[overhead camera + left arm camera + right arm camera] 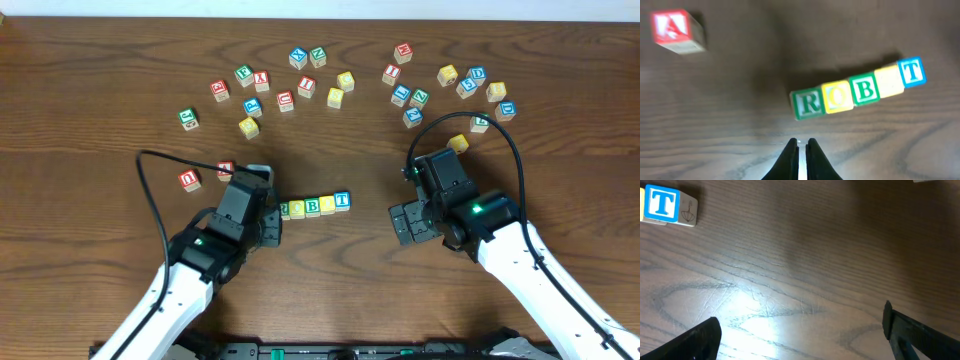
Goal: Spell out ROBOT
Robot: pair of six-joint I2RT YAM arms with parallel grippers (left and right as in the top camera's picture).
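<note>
On the wooden counter (90, 90) the five cubes of the word stand in one row (318, 206), each touching the next, a little below the middle of the overhead view. Read from 9 o'clock to 3 o'clock they are the green-framed R cube (808, 103), a yellow O cube (837, 97), the green-framed B cube (866, 90), a second yellow cube (889, 81) whose letter I cannot read, and the blue-framed T cube (912, 72). In the left wrist view the row rises slightly toward 2 o'clock. The left end effector (802, 143) is closed, its two fingers pressed together with nothing between them. The R cube is near its tips at 12 o'clock, not touching. The red-framed A cube (676, 30) lies well apart at 10 o'clock. The red-framed U cube (189, 179) lies further toward 9 o'clock. The right end effector (800, 330) is wide open and empty over bare wood, at 3 o'clock from the row and apart from it. Many loose letter cubes (298, 57) are scattered toward 12 o'clock.
</note>
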